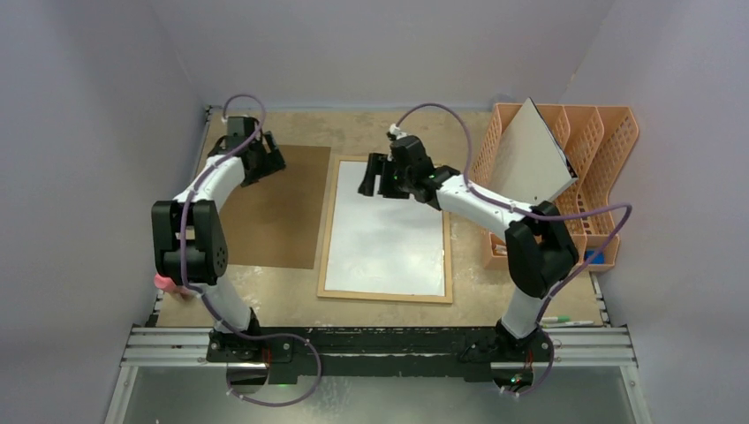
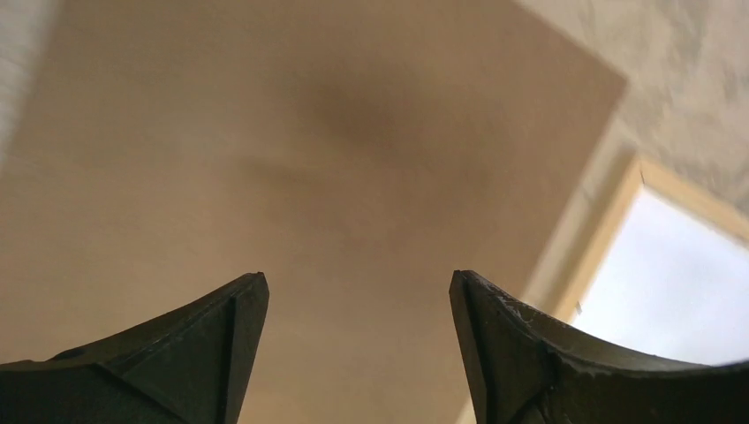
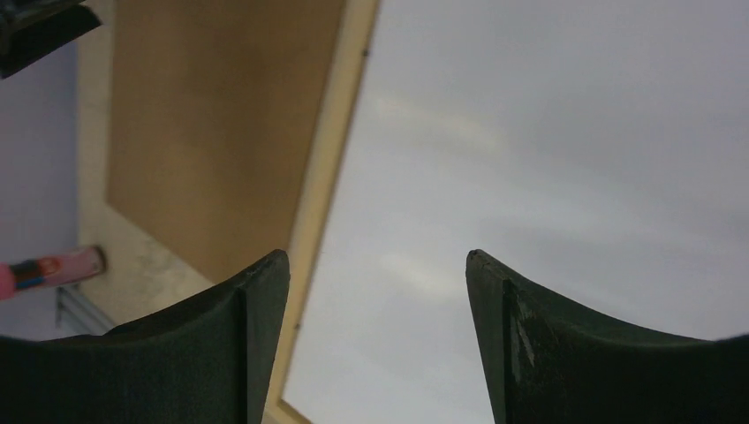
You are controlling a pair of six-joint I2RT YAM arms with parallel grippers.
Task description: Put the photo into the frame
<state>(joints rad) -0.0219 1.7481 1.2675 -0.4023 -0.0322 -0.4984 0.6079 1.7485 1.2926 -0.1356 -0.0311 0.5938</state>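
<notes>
My L pincer [image 2: 358, 278] hangs apart & empty over the loose brown fibreboard back panel [image 1: 283, 221], R pincer [image 3: 378, 258] apart above the flat light-wood rectangular frame [image 1: 385, 297], white rectangular sheet [image 1: 389, 238] inside, prob the paper photo face-down, so backing's left to fit.
</notes>
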